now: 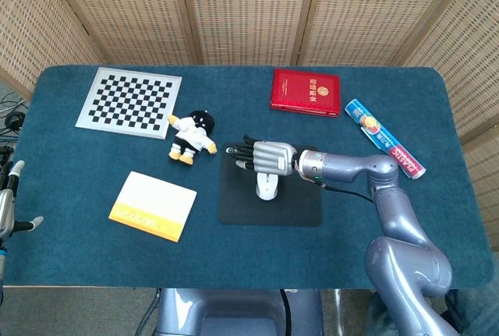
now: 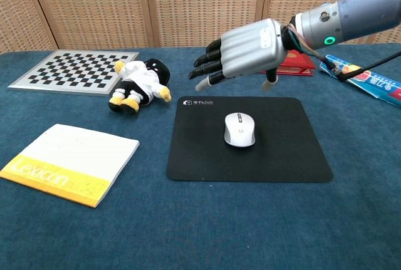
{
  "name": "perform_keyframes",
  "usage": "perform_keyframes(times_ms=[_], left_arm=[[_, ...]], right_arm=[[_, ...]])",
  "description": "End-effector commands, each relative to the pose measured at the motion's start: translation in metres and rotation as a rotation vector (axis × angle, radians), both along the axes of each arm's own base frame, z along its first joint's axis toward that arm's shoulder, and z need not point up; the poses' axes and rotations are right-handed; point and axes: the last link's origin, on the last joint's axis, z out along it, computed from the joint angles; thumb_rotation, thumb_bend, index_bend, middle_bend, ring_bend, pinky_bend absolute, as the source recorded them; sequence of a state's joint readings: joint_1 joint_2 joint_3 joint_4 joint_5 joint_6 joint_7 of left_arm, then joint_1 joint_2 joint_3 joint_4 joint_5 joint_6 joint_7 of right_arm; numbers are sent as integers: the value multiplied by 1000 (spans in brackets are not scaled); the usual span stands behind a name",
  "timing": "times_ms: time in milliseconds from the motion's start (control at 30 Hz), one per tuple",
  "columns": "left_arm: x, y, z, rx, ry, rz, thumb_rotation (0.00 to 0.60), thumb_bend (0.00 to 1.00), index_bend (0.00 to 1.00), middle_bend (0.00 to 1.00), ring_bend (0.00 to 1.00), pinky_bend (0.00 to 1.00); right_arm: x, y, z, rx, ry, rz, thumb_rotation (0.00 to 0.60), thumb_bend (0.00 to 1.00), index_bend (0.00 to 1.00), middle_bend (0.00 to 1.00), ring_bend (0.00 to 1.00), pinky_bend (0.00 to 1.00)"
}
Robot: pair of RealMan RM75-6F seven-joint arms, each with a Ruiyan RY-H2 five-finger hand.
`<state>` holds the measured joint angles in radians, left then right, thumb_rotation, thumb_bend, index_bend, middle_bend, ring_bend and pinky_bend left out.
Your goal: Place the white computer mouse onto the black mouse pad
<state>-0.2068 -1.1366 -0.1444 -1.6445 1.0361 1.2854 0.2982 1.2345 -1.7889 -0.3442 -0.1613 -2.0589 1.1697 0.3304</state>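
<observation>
White computer mouse sits flat mid black mouse pad, my right hand hovering above it empty with fingers spread, so I'd lift straight up and away without clipping it.

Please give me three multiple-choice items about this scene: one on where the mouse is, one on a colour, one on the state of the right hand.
1. The white mouse lies:
A) on the black mouse pad
B) on the checkerboard
C) beside the doll

2. The booklet at the far edge is:
A) green
B) red
C) grey

3. The right hand is:
A) gripping the mouse
B) pressing the pad
C) above the mouse, holding nothing

Key: 1 A, the mouse rests mid-pad; 2 B, its cover is red; 3 C, the chest view shows clear space under it.
</observation>
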Motion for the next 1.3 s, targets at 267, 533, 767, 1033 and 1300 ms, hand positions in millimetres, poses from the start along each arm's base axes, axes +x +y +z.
perform_keyframes(times_ms=[267,533,767,1033,1300], left_arm=[[8,-7,6,3,-38,-48,600,30,0,0,0,0],[21,-18,8,-29,-76,-131,600,29,0,0,0,0],[33,-30,4,-48,-64,-252,600,0,0,0,0,0],[37,-44,5,-37,-79,-320,600,0,0,0,0,0],[37,-48,2,-81,-87,-328,600,0,0,0,0,0]], right_arm=[[-54,0,98,-132,-367,-186,600,2,0,0,0,159],[-175,53,175,-430,-685,-620,600,2,0,0,0,158],[-212,138,184,-577,-847,-961,600,0,0,0,0,159],[-220,214,175,-585,-934,-1099,600,0,0,0,0,155],[-220,249,174,-583,-1011,-1130,600,0,0,0,0,130]])
